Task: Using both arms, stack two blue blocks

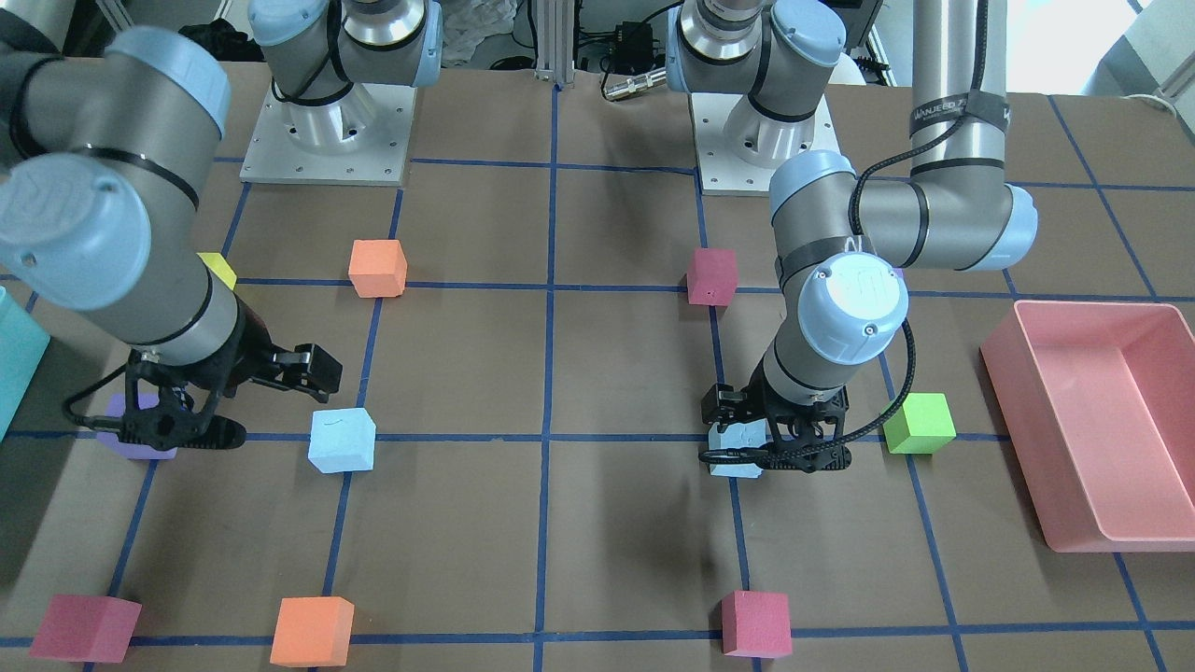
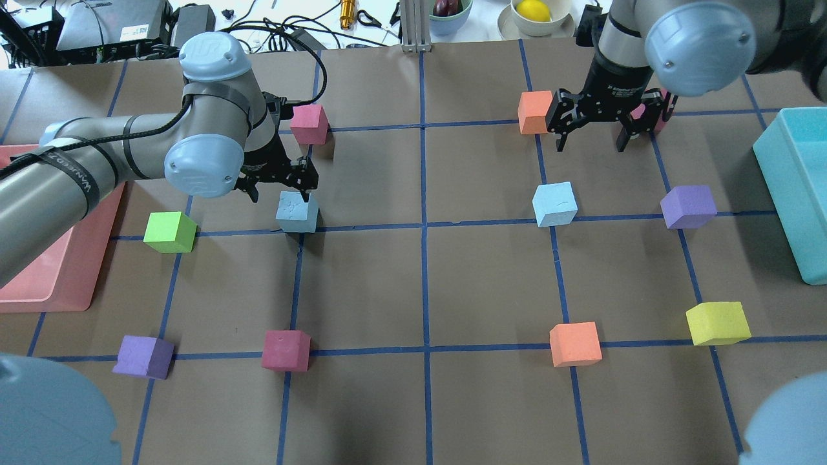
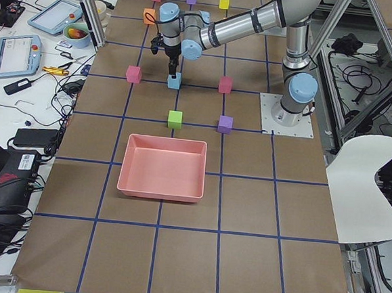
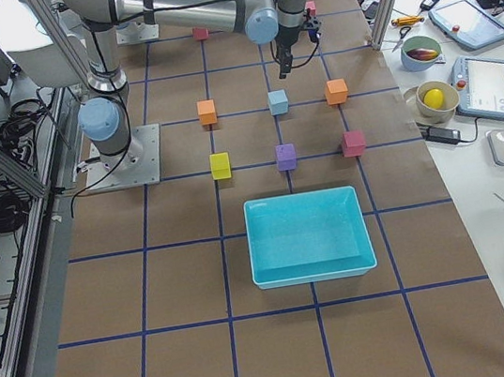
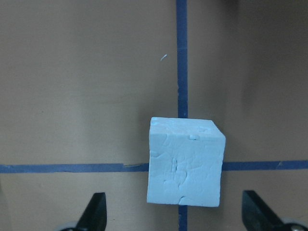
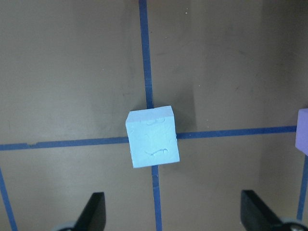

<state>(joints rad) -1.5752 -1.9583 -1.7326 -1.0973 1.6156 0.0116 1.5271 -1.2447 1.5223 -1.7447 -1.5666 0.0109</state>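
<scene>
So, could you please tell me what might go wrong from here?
1. The left blue block sits off-centre below the open left end effector, so closing may shove it sideways.
2. The open right end effector hovers apart from the right blue block, which looks off-centre in its wrist view. A straight descent might clip an edge.

Front view: left gripper (image 1: 780,422) covers most of one blue block (image 1: 738,464); right arm (image 1: 121,271) hides most of a purple cube (image 1: 119,439) and yellow cube (image 1: 219,268). Frame edge cuts the teal bin (image 1: 17,364). Wrist views crop fingers (image 5: 96,211) at bottom edge.
</scene>
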